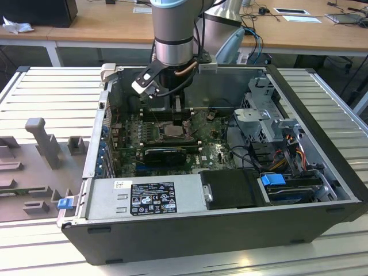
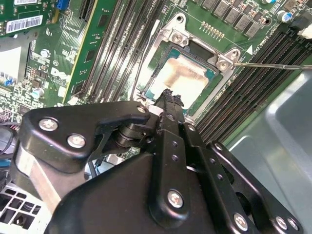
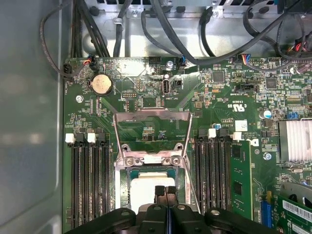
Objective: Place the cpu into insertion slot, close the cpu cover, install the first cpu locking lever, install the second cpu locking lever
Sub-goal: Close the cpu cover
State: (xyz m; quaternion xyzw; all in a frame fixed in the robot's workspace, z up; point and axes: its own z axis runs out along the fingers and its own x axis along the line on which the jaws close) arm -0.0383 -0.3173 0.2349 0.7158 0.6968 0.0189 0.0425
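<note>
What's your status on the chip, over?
Tool shut, tips over chip. Chip lies in socket. Cover open, lying back. Nothing seen blocking.

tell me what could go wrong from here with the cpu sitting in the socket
1. The shut jaws sit right over the cpu in the insertion slot; pushing off-centre might tilt it or damage the slot.
2. The cpu cover stands open and a thin metal rod juts out from the slot's edge; either might snag the jaws.

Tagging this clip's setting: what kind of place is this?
Likely a robotics lab or workshop bench: an open PC case lies on a slatted metal table, with wooden desks behind.
</note>
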